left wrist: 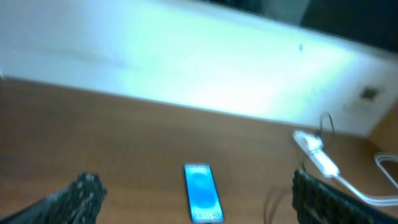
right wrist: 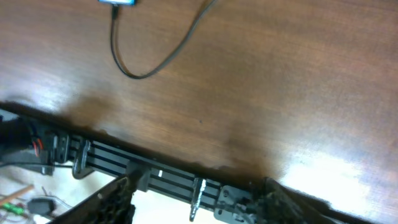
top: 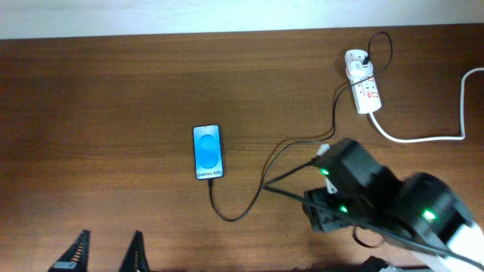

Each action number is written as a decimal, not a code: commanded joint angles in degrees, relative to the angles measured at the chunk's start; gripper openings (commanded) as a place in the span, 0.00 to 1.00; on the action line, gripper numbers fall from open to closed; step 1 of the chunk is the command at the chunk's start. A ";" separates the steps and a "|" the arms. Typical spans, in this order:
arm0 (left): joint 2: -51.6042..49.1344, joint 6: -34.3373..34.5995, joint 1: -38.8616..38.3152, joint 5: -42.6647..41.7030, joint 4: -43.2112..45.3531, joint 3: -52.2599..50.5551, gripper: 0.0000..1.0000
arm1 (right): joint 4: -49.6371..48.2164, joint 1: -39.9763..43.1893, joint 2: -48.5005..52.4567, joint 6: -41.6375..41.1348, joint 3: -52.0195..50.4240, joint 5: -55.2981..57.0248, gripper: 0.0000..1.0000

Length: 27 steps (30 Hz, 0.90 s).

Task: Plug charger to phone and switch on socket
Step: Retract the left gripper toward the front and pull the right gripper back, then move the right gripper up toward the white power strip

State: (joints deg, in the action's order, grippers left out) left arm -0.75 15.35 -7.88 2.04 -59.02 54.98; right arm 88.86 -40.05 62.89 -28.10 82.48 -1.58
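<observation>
Black charger [right wrist: 140, 76] runs from socket [top: 364, 81] to the bottom of the phone [top: 208, 152].

One phone [top: 208, 152], one charger [right wrist: 138, 76], one socket [top: 365, 85] — one left hand [top: 110, 236], one right hand [right wrist: 194, 198].

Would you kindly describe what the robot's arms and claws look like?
The left claw has two black, wedge-shaped fingers with ribbed edges. The right arm is bulky and black, with green lights, a white segment and thin black cables. The right claw has dark, textured fingers.
</observation>
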 commanded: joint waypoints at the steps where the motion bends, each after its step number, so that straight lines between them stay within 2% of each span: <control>1: 0.20 -0.90 -0.22 4.52 6.03 -1.16 0.99 | 0.57 0.33 -5.16 0.22 1.86 0.76 0.71; 3: 0.20 -0.63 -0.22 4.70 10.45 -3.61 0.99 | 0.59 0.33 -8.46 0.22 1.86 0.79 0.80; 7: 0.20 0.50 -0.22 4.22 18.40 -12.50 0.99 | 1.40 0.33 -13.38 0.20 1.86 0.74 0.82; 9: 0.20 0.85 -0.22 1.31 23.89 -18.45 1.00 | 2.10 0.33 -15.78 0.15 1.86 0.72 0.91; 12: 0.20 0.85 -0.22 1.66 28.89 -25.53 1.00 | 4.39 0.33 -17.62 0.15 1.86 0.72 0.98; 17: 0.20 0.85 -0.22 1.49 43.98 -37.77 1.00 | 6.32 0.33 -17.97 -0.90 1.86 0.72 0.98; 20: 0.20 0.87 -0.22 -1.49 51.58 -43.17 0.99 | 6.32 0.33 -17.97 -1.36 1.86 0.72 0.99; 27: 0.20 0.90 -0.22 -1.79 58.90 -50.62 0.99 | 6.34 0.33 -17.97 -1.33 1.86 0.74 0.98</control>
State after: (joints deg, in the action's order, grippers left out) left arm -0.69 15.86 -7.88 0.99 -3.18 6.31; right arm 95.22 -40.05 45.10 -28.93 83.48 -1.37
